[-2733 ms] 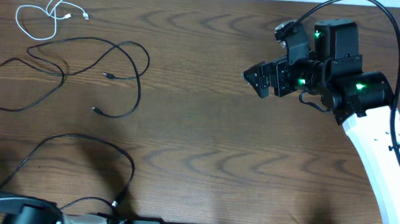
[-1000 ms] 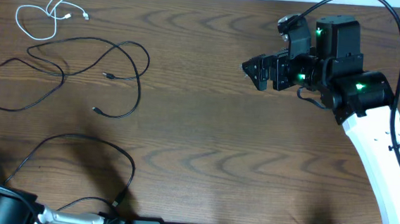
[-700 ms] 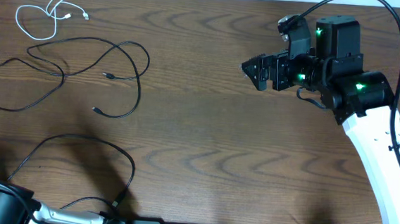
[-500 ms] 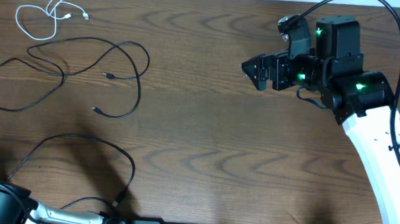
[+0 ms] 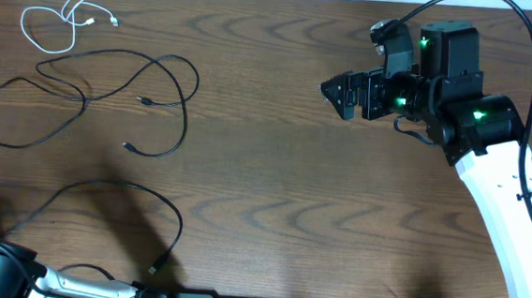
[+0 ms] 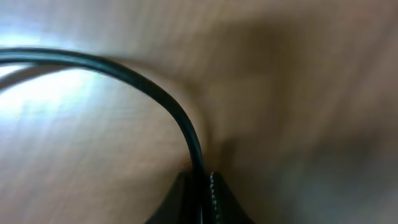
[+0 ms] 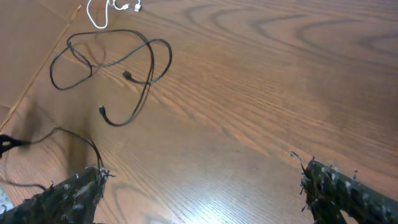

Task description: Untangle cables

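1. Left pincer (image 6: 200, 186), near left: clamped on the near black cable (image 5: 109, 181), probably to draw it clear of the others.
2. Right pincer (image 5: 340, 90), far right: jaws wide and empty, hovering well apart from every cable, seemingly on standby.
3. Looped black cable (image 5: 186, 115) and white cable (image 5: 64, 22): close together on the table (image 5: 272, 196), far left, ungripped.

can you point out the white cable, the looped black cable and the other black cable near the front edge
white cable (image 5: 69, 20), overhead view, where its small loops meet
looped black cable (image 5: 186, 115), overhead view, right-hand curve
other black cable (image 5: 113, 182), overhead view, top of its arch
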Motion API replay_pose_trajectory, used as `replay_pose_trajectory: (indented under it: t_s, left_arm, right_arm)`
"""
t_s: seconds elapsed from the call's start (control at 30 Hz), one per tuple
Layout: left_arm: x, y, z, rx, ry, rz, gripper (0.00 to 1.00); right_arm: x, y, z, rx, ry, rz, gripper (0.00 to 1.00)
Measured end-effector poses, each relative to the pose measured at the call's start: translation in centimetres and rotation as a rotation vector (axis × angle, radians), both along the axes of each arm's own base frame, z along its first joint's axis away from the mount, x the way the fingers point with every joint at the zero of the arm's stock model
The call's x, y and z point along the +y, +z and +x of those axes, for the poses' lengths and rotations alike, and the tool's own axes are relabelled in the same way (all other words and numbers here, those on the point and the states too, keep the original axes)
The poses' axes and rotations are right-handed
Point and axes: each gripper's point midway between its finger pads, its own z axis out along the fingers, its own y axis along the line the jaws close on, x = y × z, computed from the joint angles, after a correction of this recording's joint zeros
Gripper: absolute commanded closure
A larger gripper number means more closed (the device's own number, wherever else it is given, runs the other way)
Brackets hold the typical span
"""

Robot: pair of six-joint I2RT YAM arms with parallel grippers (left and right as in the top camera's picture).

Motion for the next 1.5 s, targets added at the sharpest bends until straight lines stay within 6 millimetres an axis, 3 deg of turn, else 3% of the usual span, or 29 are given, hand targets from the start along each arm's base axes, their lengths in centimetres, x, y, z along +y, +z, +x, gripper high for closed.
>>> replay_pose_trajectory:
  t_s: [0.13,0.3,0.5,0.7,1.03,1.1,1.17,1.33,1.5]
  left_arm:
    - [0.2,0.2,3.2,-0.113,-0.071,0.016,0.92]
    - [-1.3,0.6,7.6,-0.177,-0.171,0.005,0.93]
    - [-1.3,2.6,12.0,-0.221,-0.261,0.055,0.92]
    - [0.3,4.7,13.0,-0.24,-0.27,0.111,0.92]
    - [1.4,6.2,13.6,-0.259,-0.276,0.154,0.92]
    - [1.5,6.4,13.8,-0.268,-0.283,0.161,0.83]
    - [1.6,6.7,14.1,-0.276,-0.299,0.166,0.6]
    - [1.7,7.3,14.3,-0.278,-0.319,0.172,0.34]
    - [0.9,6.7,14.0,-0.253,-0.346,0.139,0.29]
  right_arm:
    - [0.0,0.0,0.0,0.004,-0.002,0.002,0.01]
    - [0.0,0.0,0.0,0.005,-0.003,0.002,0.01]
    - [0.0,-0.2,-0.2,0.015,-0.004,0.0,0.01]
    - [-0.1,-0.2,-0.2,0.017,-0.004,0.0,0.01]
    - [-0.1,-0.2,-0.2,0.018,-0.004,0.0,0.01]
    - [-0.1,-0.2,-0.2,0.018,-0.005,0.0,0.01]
    - [-0.1,-0.2,-0.2,0.019,-0.005,0.0,0.01]
    - [0.0,-0.2,-0.3,0.022,-0.001,0.007,0.01]
    - [0.1,-0.2,-0.3,0.022,-0.001,0.008,0.01]
